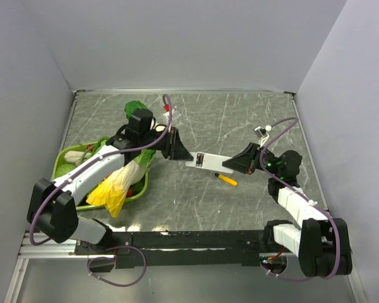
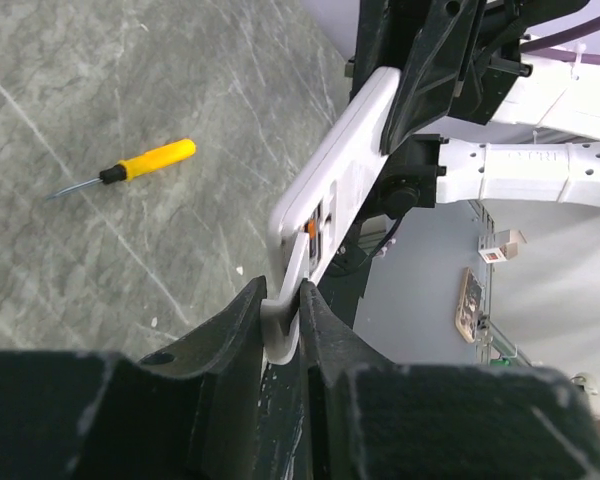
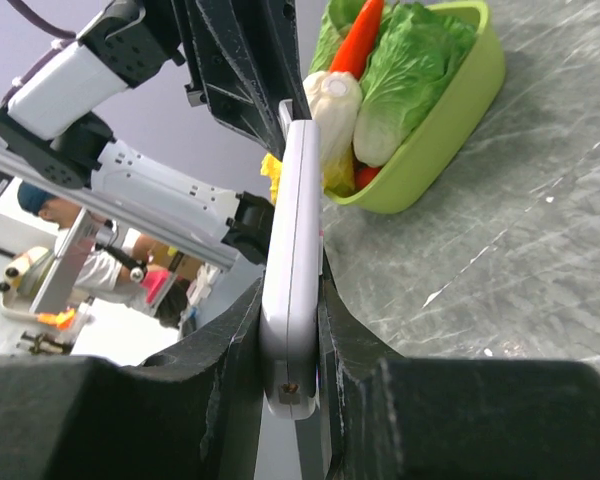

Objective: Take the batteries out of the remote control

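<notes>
White remote control point(image 1: 205, 160) hangs above the table point(image 1: 240, 120) between both fingertip pairs, long axis from one to other: left gripper point(image 2: 282, 305) pinches one end, right gripper point(image 3: 292, 310) clamps the opposite; batteries are hidden.

Tabletop point(image 1: 240, 120): far stretch left open for passage. Left side blocked by green basket point(image 1: 57, 165); middle crossed by raised remote control point(image 1: 205, 160), yellow screwdriver point(image 1: 226, 180) laid just beside.
</notes>
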